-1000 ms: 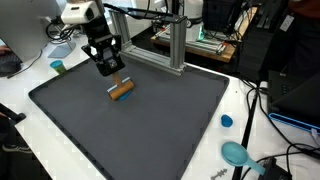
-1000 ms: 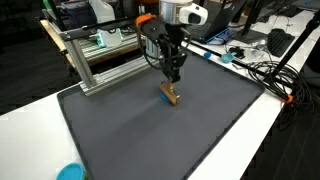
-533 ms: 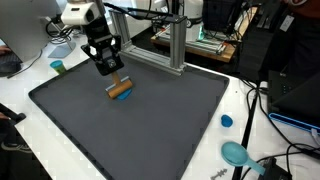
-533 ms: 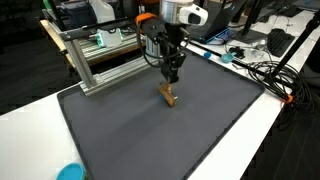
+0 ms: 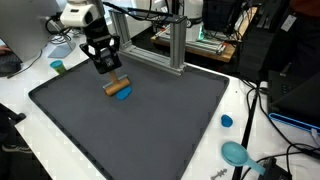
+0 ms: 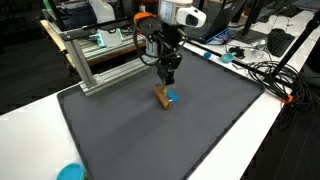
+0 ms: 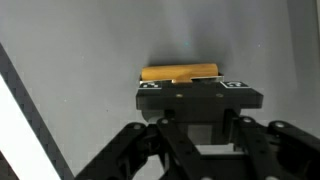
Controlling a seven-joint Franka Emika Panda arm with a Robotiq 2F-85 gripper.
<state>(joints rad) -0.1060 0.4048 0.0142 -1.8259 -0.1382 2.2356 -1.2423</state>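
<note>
A brown wooden cylinder [image 5: 117, 87] [image 5: 112, 80] is being gripped level in the closed pincer, just above the dark mat [image 5: 150, 125] covering the white counter [image 6: 25, 125]. Compared with a second ago, it is being held slightly to the side, and a small blue piece [image 5: 124, 95] is being uncovered beneath it. The arm is being held reaching straight down from above.

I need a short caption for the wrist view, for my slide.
Gripper closed on an orange cylinder, seen from above against the grey mat.
</note>
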